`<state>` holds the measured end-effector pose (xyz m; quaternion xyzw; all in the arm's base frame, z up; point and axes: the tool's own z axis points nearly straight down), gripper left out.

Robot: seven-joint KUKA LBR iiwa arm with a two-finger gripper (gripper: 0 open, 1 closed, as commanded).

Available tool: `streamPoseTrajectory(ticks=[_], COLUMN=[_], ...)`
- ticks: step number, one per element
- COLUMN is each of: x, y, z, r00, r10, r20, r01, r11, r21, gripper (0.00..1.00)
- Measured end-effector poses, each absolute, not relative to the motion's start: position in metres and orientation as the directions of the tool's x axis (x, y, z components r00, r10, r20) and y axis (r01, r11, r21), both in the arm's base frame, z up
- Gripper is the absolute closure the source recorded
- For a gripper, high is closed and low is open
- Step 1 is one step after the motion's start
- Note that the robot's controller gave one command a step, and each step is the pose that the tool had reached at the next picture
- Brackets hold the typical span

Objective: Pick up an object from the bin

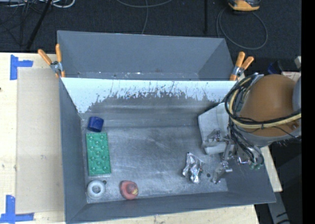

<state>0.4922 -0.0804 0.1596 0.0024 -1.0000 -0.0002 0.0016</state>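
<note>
1. Gripper (pixel 221 170) is low at the right end of the grey metal bin (pixel 147 142). I can't tell if it's spread or pinched.
2. Just beside it, to its left, a crumpled silver foil wad (pixel 192 168) lies on the floor, not lifted.
3. The green studded plastic plate (pixel 98 154), small blue block (pixel 95 123), white ring (pixel 96 188) and red ball (pixel 129 189) sit close together along the left.
4. My read: the grasp and the lift are both yet to be done.
</note>
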Motion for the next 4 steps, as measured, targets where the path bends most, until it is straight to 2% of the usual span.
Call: streamPoseTrajectory(ticks=[1,2,3,4], x=[0.521,0.479,0.516,0.499], y=[-0.059,-0.102,-0.056,-0.066], z=[0.07,0.1,0.1,0.073], r00=[-0.998,-0.99,-0.896,-0.731], r10=[0.068,0.143,0.444,0.683], r20=[-0.002,0.005,0.0,-0.001], r01=[0.068,0.143,0.444,0.682], r11=[0.998,0.99,0.896,0.731], r21=[0.0,-0.001,0.002,0.006], gripper=[0.0,0.0,0.0,0.0])
